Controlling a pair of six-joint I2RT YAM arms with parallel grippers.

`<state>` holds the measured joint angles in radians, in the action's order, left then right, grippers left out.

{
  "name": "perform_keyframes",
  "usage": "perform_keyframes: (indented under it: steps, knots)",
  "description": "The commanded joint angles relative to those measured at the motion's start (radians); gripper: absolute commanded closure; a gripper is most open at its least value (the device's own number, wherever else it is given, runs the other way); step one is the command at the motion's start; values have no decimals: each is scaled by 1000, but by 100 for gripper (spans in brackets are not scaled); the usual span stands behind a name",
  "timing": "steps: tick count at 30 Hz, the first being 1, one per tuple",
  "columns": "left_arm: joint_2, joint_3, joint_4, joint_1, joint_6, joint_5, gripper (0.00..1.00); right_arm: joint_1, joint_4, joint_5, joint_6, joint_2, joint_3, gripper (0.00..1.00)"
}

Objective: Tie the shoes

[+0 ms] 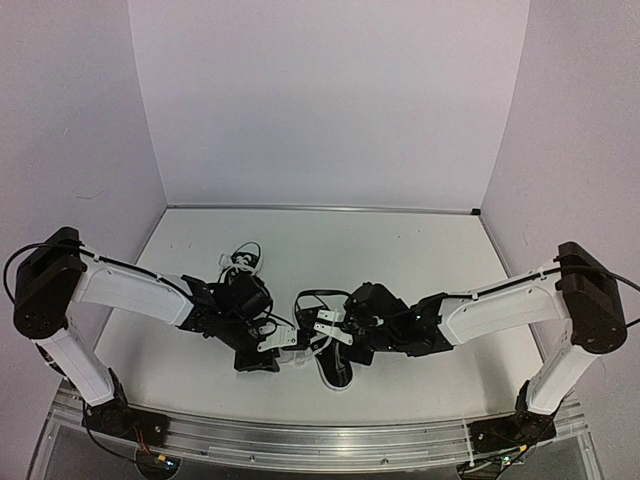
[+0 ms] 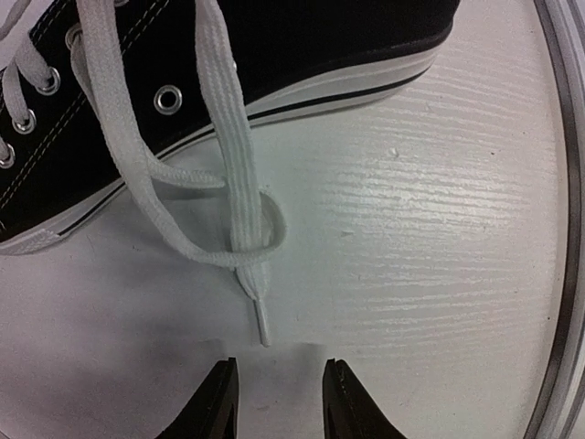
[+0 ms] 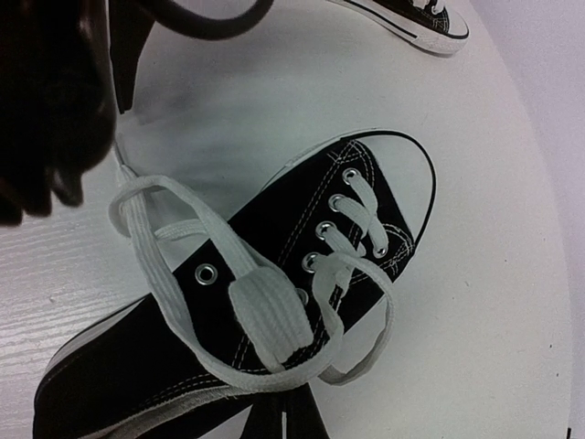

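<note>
Between the two arms, toward the front of the white table [image 2: 439,238]: the near shoe [image 3: 274,233]. Black woven canvas with white stitching, round metal eyelets [image 2: 167,99], a smooth white rubber sole with a thin black stripe, and a rounded white toe cap [image 3: 409,178].

Flat, ribbed white lace [image 2: 233,155] criss-crossing the eyelets, then spilling off the side onto the table in a loose loop. Ends in a stiff, narrow tip just ahead of the left gripper [image 2: 279,401].

Left gripper: tapered black fingers, jaws partly apart, nothing between them, lace tip just short of the gap.

Right gripper [image 3: 281,412]: pinched fully closed above the shoe's ankle end. Has a broad stretch of lace running right up to its tips, apparently nipped there.

Far shoe [image 1: 240,263]: same make, farther back on the table, just behind the left forearm and well apart from the near one.

Table surface glossy, with fine parallel grain lines like painted board. Curved metal rail [image 2: 558,183] along the right of the left wrist view.

Black cable [image 3: 206,23] arching across the top of the right wrist view. Beside it, the dark bulk of the left gripper, filling the upper-left corner and hiding the table behind.
</note>
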<state>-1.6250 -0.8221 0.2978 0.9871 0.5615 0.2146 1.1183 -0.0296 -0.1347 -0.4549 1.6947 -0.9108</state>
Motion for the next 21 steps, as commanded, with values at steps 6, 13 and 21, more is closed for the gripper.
perform_keyframes:
  steps: [6, 13, 21]
  knots:
    - [-96, -93, -28, 16, 11, 6, 68, 6, -5, -22, 8, 17, -28, 100]
    - [-173, -180, 93, 16, 8, -10, 82, 7, -4, -28, 9, 12, -28, 100]
    - [-176, -231, 250, 16, 5, -70, 100, 6, 5, -53, 11, -10, -26, 100]
